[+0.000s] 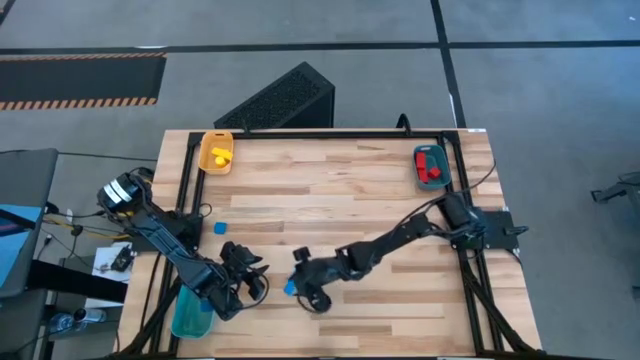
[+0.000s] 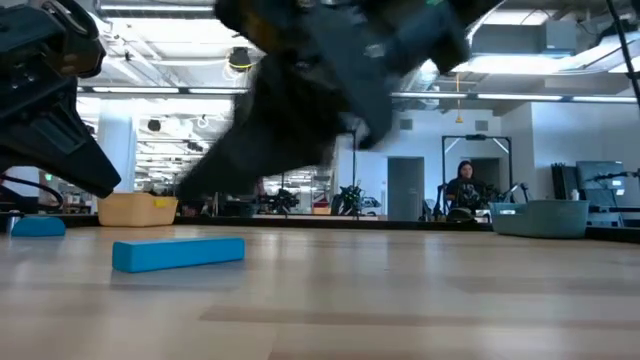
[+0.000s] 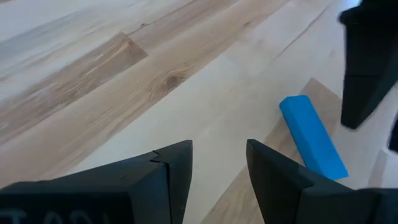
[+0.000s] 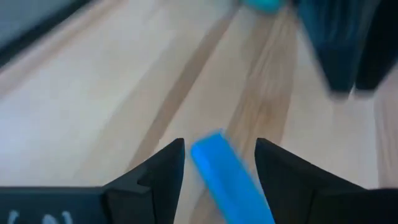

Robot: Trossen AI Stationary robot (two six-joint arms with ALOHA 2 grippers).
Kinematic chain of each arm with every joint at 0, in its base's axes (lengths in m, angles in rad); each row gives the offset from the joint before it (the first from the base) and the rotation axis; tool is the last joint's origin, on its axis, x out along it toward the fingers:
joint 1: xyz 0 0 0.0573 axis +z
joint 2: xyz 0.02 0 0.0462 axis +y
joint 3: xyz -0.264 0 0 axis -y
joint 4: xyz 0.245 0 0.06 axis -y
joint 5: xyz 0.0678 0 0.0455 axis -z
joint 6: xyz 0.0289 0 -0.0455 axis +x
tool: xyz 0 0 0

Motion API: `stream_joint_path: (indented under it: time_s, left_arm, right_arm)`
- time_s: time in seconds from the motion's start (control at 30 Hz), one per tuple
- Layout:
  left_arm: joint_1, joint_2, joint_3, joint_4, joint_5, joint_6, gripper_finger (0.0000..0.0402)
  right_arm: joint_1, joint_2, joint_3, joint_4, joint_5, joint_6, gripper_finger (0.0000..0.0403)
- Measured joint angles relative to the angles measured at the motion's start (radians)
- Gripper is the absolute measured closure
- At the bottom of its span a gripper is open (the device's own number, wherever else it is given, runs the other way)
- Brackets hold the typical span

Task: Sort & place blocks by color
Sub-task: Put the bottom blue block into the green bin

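A blue bar block (image 1: 290,288) lies flat on the wooden table near its near edge, also seen as the blue bar (image 2: 178,253) (image 3: 311,143) (image 4: 227,177). My right gripper (image 1: 302,283) (image 4: 219,144) is open, low over the bar, with one finger on either side of it and a gap to each. My left gripper (image 1: 252,272) (image 3: 219,152) is open over bare wood just left of the bar. A small blue block (image 1: 221,228) (image 2: 38,227) rests farther left. Yellow blocks (image 1: 220,154) lie in the yellow tray (image 1: 206,160), and red blocks (image 1: 431,168) lie in a teal tray (image 1: 418,170).
A second teal tray (image 1: 190,318) sits at the table's near left corner, beside the left arm. A black perforated box (image 1: 280,100) stands beyond the far edge. The middle of the table is bare wood. A person (image 2: 466,185) sits far back in the room.
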Motion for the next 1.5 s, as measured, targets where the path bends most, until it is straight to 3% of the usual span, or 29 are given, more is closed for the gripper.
stream_joint_path:
  time_s: [0.33, 0.5, 0.63, 0.83, 1.0, 1.23, 1.5]
  left_arm:
    - [0.005, 0.041, 0.0, 0.022, 0.021, 0.028, 0.0265]
    - [0.005, 0.04, 0.0, 0.047, 0.033, 0.055, 0.0265]
    - [0.006, 0.04, 0.0, 0.119, 0.03, 0.13, 0.0265]
    - [0.005, 0.04, 0.0, 0.362, 0.0, 0.424, 0.0258]
    - [0.005, 0.039, 0.0, 0.43, -0.001, 0.56, 0.0231]
    - [0.003, 0.039, 0.0, 0.432, 0.021, 0.599, 0.0182]
    - [0.004, 0.038, 0.0, 0.434, -0.036, 0.608, 0.0159]
  right_arm:
    - [-0.087, 0.064, 0.0, -0.025, -0.098, -0.048, 0.0148]
    - [-0.104, 0.073, 0.002, -0.04, -0.121, 0.041, 0.0153]
    - [-0.11, 0.073, 0.002, -0.055, -0.118, 0.126, 0.0192]
    - [-0.107, 0.072, 0.001, -0.041, -0.107, 0.177, 0.0312]
    - [-0.079, 0.056, -0.001, -0.045, 0.019, 0.167, 0.0311]
    - [0.018, 0.002, -0.001, -0.039, 0.344, 0.028, 0.0311]
    - [0.084, -0.007, -0.002, -0.039, 0.407, -0.056, 0.0311]
